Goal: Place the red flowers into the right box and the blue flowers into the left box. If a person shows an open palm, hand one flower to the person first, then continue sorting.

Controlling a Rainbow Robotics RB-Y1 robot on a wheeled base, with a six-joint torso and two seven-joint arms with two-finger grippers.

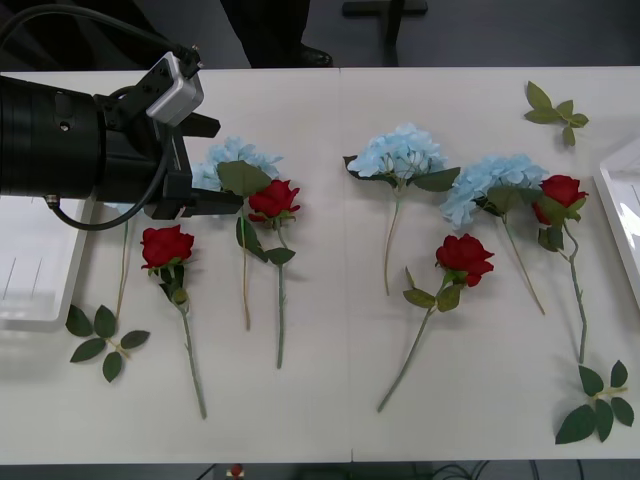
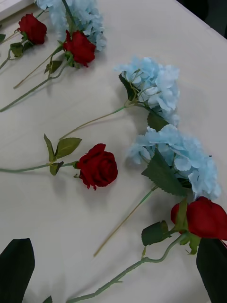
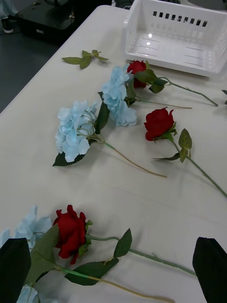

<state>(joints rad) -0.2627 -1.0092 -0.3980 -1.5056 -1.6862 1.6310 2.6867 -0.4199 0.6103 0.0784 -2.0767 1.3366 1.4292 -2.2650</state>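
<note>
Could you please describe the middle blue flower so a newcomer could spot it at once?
Start at the white table and find its centre. There a blue flower lies alone, its stem pointing toward the robot. Unlike the other blue clusters, no red rose touches its bloom.

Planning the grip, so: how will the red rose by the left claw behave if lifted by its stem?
The red rose probably droops bloom-first: its stem is long and thin. It likely weighs little. Its leaves overlap the blue flower, so that may drag along.

I count four red roses [image 1: 167, 246] [image 1: 273, 199] [image 1: 464, 256] [image 1: 562, 190], four pale blue hydrangea clusters [image 1: 237, 160] [image 1: 403, 152] [image 1: 492, 182], three loose green leaf sprigs [image 1: 103, 337] [image 1: 555, 109] [image 1: 598, 404] and two white trays [image 1: 30, 275] [image 1: 622, 205].
</note>
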